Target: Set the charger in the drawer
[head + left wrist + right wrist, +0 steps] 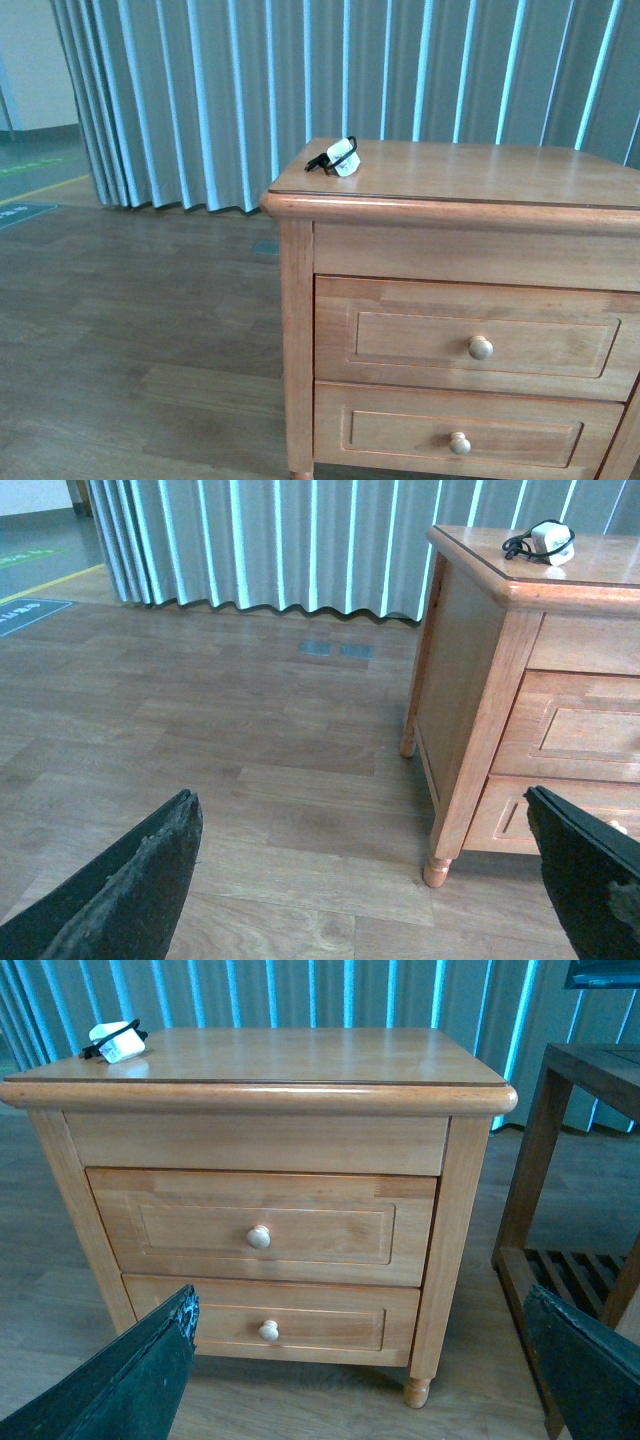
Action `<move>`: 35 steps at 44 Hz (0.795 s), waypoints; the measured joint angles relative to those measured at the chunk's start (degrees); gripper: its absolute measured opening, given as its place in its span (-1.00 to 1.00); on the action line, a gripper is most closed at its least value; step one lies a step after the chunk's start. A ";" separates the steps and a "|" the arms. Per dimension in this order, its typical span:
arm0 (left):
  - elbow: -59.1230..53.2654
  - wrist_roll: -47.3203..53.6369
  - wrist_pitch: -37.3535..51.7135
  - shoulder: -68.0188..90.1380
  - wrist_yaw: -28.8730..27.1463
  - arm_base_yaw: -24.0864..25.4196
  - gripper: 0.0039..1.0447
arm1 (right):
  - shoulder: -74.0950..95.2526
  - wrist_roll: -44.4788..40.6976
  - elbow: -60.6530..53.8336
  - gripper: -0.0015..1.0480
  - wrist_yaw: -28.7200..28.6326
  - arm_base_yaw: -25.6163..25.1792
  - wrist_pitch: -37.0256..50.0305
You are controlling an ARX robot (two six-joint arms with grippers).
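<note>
The left jaws stand released - their two dark fingers (130,880) are spread wide, with only plank floor (250,780) between them. They hang off the left front corner of the nightstand (455,680), well apart from it and touching nothing.

The right jaws are released too. Their fingers (130,1380) are splayed to either side and grasp nothing. They face the nightstand's front squarely and stay clear of it.

The upper drawer (420,340) is pushed fully in, its recessed panel flush with the nightstand's frame and its round whitish knob (481,347) at the middle. The similar lower drawer (400,432) sits directly beneath it, also shut, with a smaller knob of its own.

The charger (342,158) lies on the nightstand's worktop (480,170), at its far left corner and close to the left edge. It is a small white plug block with a thin black cable looped around it. It sits well above the upper drawer and apart from both pairs of jaws. The right wrist view shows it on the same corner (115,1042), and the left wrist view shows it there as well (548,540).

Behind the nightstand hangs a pleated grey-blue curtain (300,80) that reaches the floor. A darker wooden side table (560,1160) with a slatted lower shelf stands just beside the nightstand's right flank. Two small grey plates (335,650) are set into the floor between the nightstand's left side and the curtain.
</note>
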 joint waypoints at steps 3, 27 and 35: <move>0.00 -0.02 0.00 0.00 0.00 0.00 0.89 | 0.00 0.00 -0.02 0.84 0.00 0.00 0.00; 0.00 0.00 0.00 0.00 0.02 0.00 0.89 | 0.00 0.00 -0.02 0.84 0.00 0.00 0.00; 0.00 0.00 0.00 0.00 0.00 0.00 0.89 | 0.00 0.00 -0.02 0.84 0.00 0.00 0.00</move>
